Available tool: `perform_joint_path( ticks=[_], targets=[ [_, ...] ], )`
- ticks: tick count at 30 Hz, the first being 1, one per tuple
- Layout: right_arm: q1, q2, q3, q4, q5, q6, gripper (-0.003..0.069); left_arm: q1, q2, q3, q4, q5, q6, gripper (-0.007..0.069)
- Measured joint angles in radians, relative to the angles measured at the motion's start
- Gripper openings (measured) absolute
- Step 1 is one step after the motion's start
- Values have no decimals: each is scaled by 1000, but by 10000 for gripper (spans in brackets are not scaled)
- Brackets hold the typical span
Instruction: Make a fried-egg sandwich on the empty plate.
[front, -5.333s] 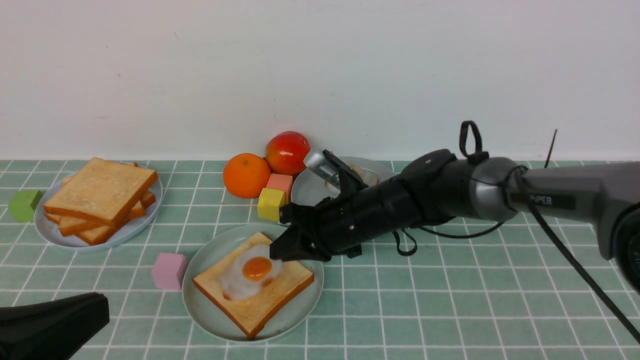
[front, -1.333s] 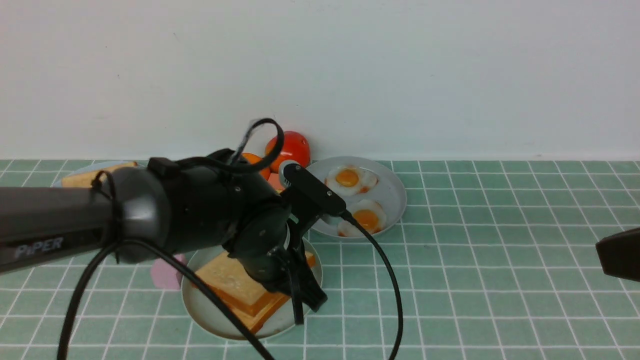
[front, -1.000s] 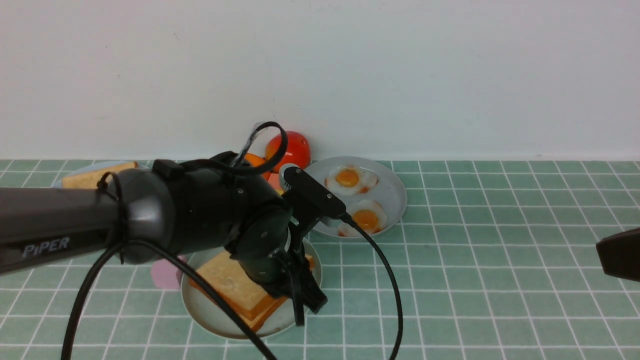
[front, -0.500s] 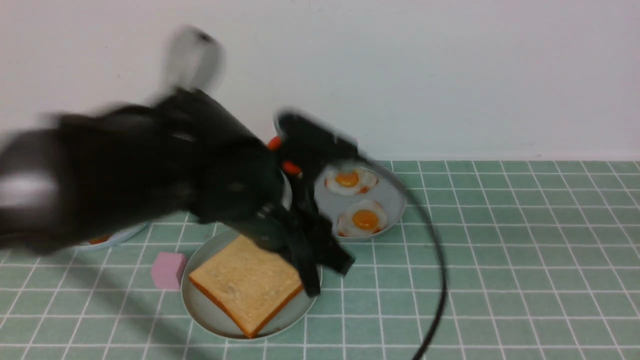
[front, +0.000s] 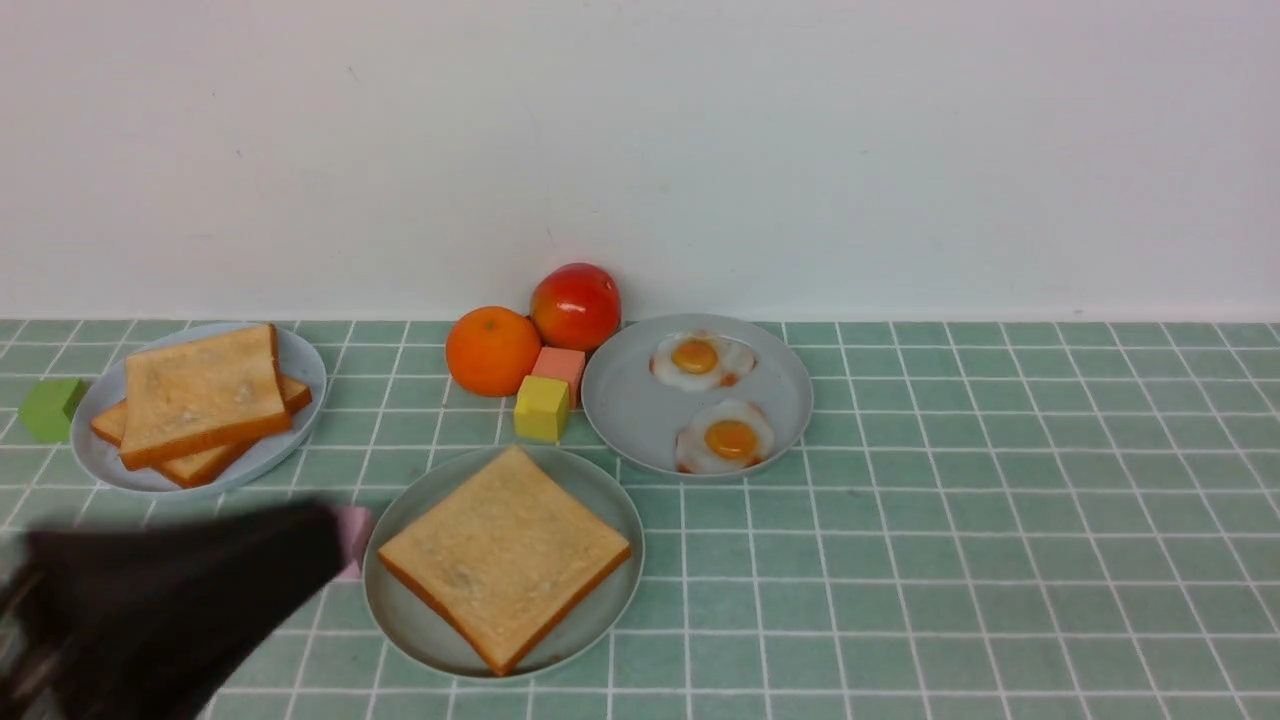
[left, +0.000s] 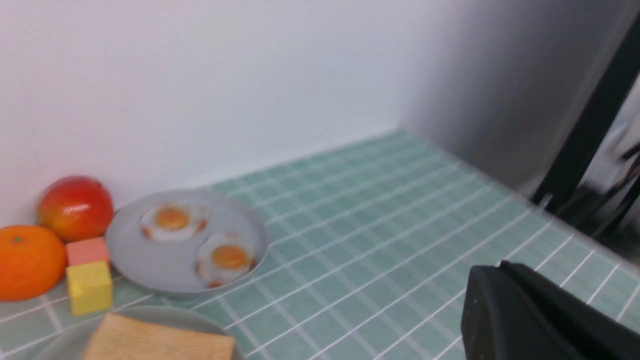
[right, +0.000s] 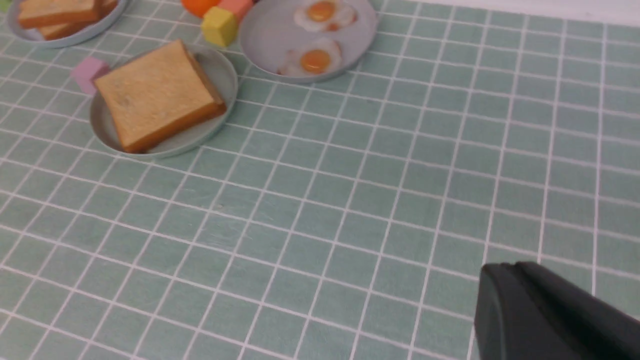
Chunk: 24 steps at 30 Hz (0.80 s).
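On the mint-green plate (front: 420, 630) at the front centre lies a golden toast slice (front: 505, 555) with an orange-brown crust, flat and square; no egg shows on it. The right wrist view has the same toast (right: 155, 92) and plate (right: 222, 75). A blurred dark shape at the lower left is my left gripper (front: 300, 550), clear of the plate; in its wrist view the left gripper (left: 487, 272) is shut and holds nothing. The front view does not show my right gripper (right: 500, 270); it hangs shut and empty over bare tiles, far from the plate.
A blue-grey plate (front: 105, 460) at the left holds stacked toast slices (front: 200, 395). Another plate (front: 630, 415) behind centre holds two fried eggs (front: 730, 438). An orange (front: 493, 350), a red fruit (front: 575, 305), and yellow (front: 541, 408), salmon, pink and green (front: 48, 408) cubes stand around.
My left arm has swung away from over the mint plate to the lower left and its jaws have shut. The toast slice it set down stays on the plate, covering the egg.
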Motion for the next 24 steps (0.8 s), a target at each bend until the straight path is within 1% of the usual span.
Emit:
perform_joint_path(
  ticks=[1,3,6,9,13,17,20,24],
  targets=[
    [0,-27,28,-4,-3,18,31,0,-71,73,0,-31,-17,-13],
    [0,-61,77,-10,-29,53,18,0,-170,153,0,-58,-29,-13],
    [0,-80,150,-10,-132,98,-1,0,-259,220,0,-70,-34,-13],
    [0,-80,238,-21,-294,135,-1,0,-298,263,0,-71,-35,-13],
    [0,-80,361,-27,-596,175,-1,0,-301,287,0,-31,-35,-13],
    [0,-80,463,-30,-789,178,1,0,-301,291,0,32,-35,-13],
    [0,-80,519,-33,-865,178,1,0,-301,291,0,67,-35,-13],
    [0,-80,576,-35,-887,179,3,0,-301,291,0,99,-36,-13]
  ],
)
